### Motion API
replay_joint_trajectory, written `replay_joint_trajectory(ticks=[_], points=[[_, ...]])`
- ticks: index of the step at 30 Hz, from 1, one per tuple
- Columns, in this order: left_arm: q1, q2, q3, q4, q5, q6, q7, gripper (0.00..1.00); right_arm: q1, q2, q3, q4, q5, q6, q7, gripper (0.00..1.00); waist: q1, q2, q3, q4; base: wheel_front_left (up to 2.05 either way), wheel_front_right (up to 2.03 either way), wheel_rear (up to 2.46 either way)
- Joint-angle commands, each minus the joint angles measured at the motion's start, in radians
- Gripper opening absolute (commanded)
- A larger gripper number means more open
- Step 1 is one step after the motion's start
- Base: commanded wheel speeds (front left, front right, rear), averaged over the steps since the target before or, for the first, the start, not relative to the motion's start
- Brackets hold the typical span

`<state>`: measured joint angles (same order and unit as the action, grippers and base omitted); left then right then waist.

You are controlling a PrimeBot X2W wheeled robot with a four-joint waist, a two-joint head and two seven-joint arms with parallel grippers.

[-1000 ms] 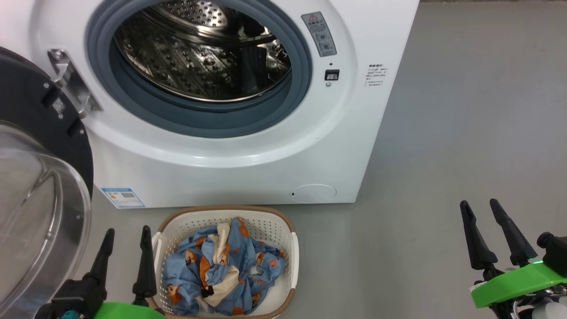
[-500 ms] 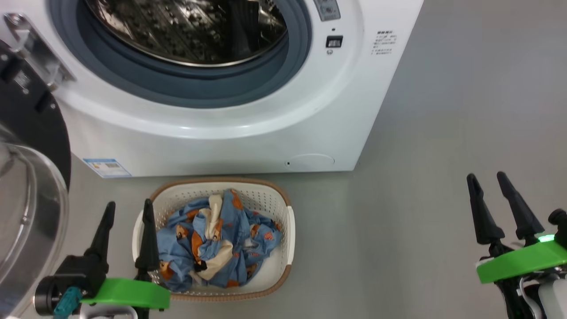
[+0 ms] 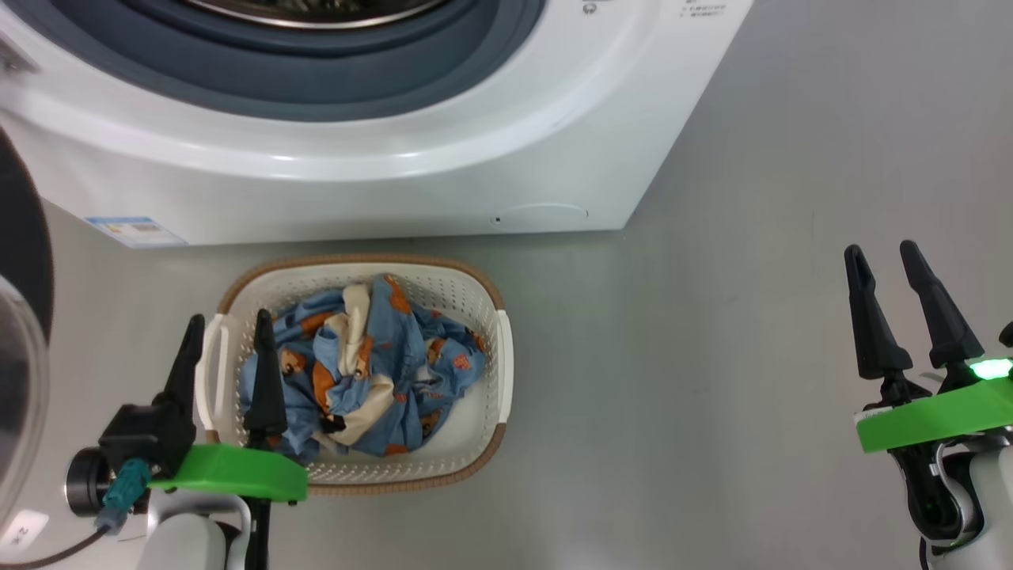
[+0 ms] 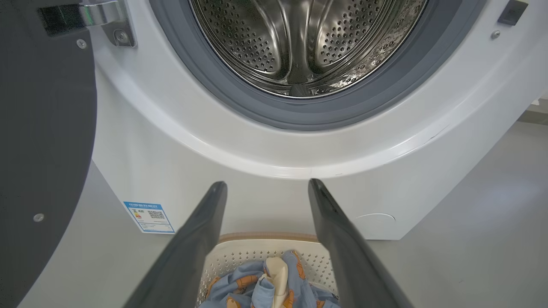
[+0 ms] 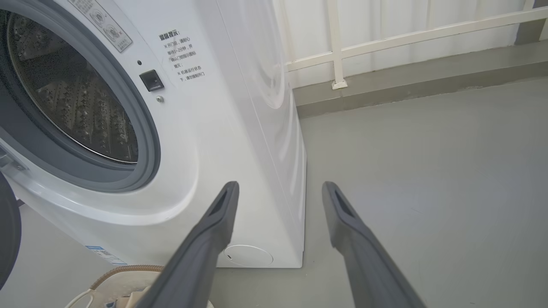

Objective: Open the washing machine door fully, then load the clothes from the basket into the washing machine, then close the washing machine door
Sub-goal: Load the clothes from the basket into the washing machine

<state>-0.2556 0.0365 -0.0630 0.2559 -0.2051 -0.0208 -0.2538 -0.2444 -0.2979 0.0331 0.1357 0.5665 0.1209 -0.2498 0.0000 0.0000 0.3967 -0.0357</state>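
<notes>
Basket (image 3: 500, 372) of clothes (image 3: 364, 364) on floor (image 3: 712, 356), close before washing machine (image 3: 396, 182).
Left claw (image 3: 228, 318) spread wide, holding nothing, above the basket's left edge; clothes heaped just right of its inner finger. Machine straight ahead past the fingertips, drum (image 4: 299, 42) visible through the opening, door (image 3: 22, 237) swung open to the claw's left. Right claw (image 3: 880, 247) likewise spread and empty, over bare floor; basket well off to its left.
</notes>
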Motion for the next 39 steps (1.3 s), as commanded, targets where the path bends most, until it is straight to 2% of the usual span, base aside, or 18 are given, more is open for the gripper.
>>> replay_joint_trajectory(ticks=[1, 8, 21, 27, 39], points=[[-0.025, 0.017, 0.029, -0.006, 0.003, 0.008, -0.008, 1.0, -0.011, -0.019, 0.022, -0.029, 0.011, 0.01, -0.012, 1.0, 0.0, 0.0, 0.046, -0.017, 0.0, 0.0, 0.0], [-0.094, 0.017, 0.036, 0.052, 0.003, 0.01, -0.008, 1.0, -0.049, -0.007, 0.022, -0.039, 0.022, 0.01, -0.012, 1.0, 0.0, 0.0, 0.124, -0.04, 0.0, 0.0, 0.0], [-0.228, 0.028, 0.053, 0.214, 0.011, -0.016, -0.008, 1.0, -0.113, 0.003, 0.021, -0.062, 0.036, 0.01, -0.012, 1.0, 0.0, 0.0, 0.254, -0.075, 0.0, 0.0, 0.0], [-0.333, 0.047, 0.059, 0.388, -0.003, -0.05, -0.008, 1.0, -0.152, 0.009, 0.02, -0.068, 0.047, 0.01, -0.012, 1.0, 0.0, 0.0, 0.329, -0.102, 0.0, 0.0, 0.0], [-0.55, 0.071, 0.044, 0.74, -0.036, -0.089, -0.008, 1.0, -0.2, 0.018, 0.017, -0.088, 0.057, 0.01, -0.012, 1.0, 0.0, 0.0, 0.436, -0.131, 0.0, 0.0, 0.0]])
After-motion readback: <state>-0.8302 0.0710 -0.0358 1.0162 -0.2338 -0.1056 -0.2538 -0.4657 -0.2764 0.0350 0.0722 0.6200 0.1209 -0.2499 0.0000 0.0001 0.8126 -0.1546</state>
